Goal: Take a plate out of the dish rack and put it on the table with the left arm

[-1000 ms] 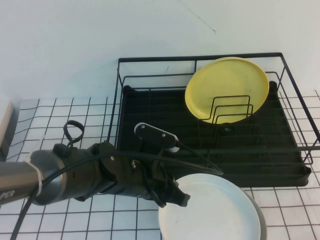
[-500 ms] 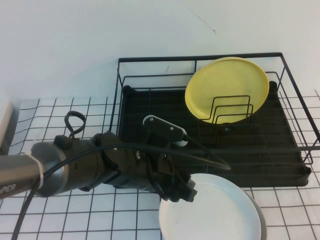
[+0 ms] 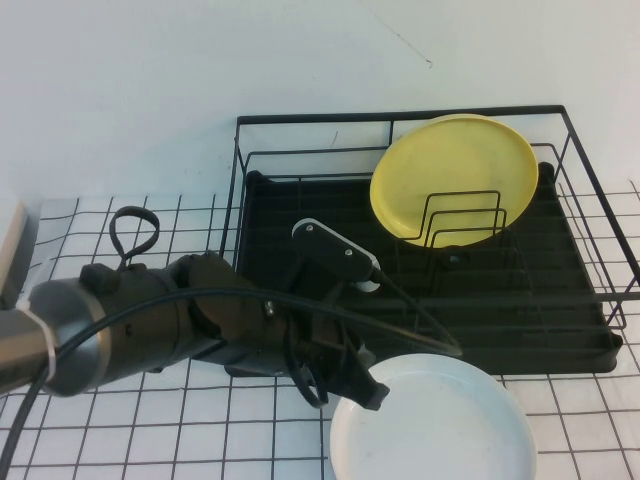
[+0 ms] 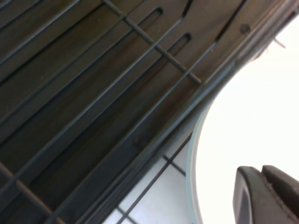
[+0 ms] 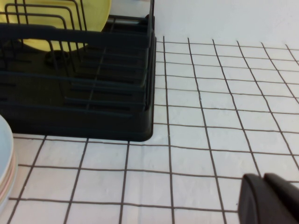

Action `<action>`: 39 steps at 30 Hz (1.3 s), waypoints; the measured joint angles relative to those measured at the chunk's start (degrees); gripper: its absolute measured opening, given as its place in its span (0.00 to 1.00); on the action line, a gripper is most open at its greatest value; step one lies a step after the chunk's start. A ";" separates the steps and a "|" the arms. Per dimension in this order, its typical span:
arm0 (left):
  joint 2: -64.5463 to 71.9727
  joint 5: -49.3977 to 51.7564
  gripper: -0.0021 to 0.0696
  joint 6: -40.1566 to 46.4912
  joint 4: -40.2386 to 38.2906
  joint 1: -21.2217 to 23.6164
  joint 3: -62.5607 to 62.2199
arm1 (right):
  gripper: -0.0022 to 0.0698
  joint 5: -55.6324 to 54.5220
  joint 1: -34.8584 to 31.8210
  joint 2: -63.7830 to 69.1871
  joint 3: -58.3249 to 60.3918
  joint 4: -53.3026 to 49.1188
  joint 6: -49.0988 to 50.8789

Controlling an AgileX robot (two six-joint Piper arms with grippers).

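On the gridded table (image 3: 130,430), the left gripper (image 3: 352,382) is closed on nothing near the white plate (image 3: 440,425); only the right wrist view shows the right gripper (image 5: 271,198), fingers pressed together, near the dish rack (image 5: 93,93).

Bright, even light; blurred wrist close-up.

a round matte yellow plate (image 3: 455,175) stands on edge at the far right of the scene, its face turned toward the camera and its top leaning back toward the plain pale wall (image 3: 150,80). in the right wrist view only part of this yellow plate (image 5: 96,11) shows, with the wall (image 5: 224,18) beyond the gridded surface. a pale box-like object (image 3: 8,250) sits at the left edge, cut off by the frame. a thin pale grey-blue rim (image 4: 190,163) curves along the bright disc; it may be a second plate underneath, and stacked rims (image 5: 5,179) suggest the same.
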 joint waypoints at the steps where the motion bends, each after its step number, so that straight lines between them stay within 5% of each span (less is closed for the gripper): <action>1: -0.12 0.26 0.04 -0.87 1.52 0.00 0.00 | 0.03 0.00 0.00 0.00 0.00 0.00 0.00; 8: -2.13 0.83 0.03 -8.16 12.08 0.00 0.00 | 0.03 0.00 0.00 0.00 0.00 0.00 0.00; 21: -23.91 -6.67 0.03 -9.25 21.86 0.00 0.00 | 0.03 0.00 0.00 0.00 0.00 0.00 0.00; 39: -34.94 -3.30 0.03 -9.61 26.67 0.48 0.53 | 0.03 0.00 0.00 0.00 0.00 0.00 0.00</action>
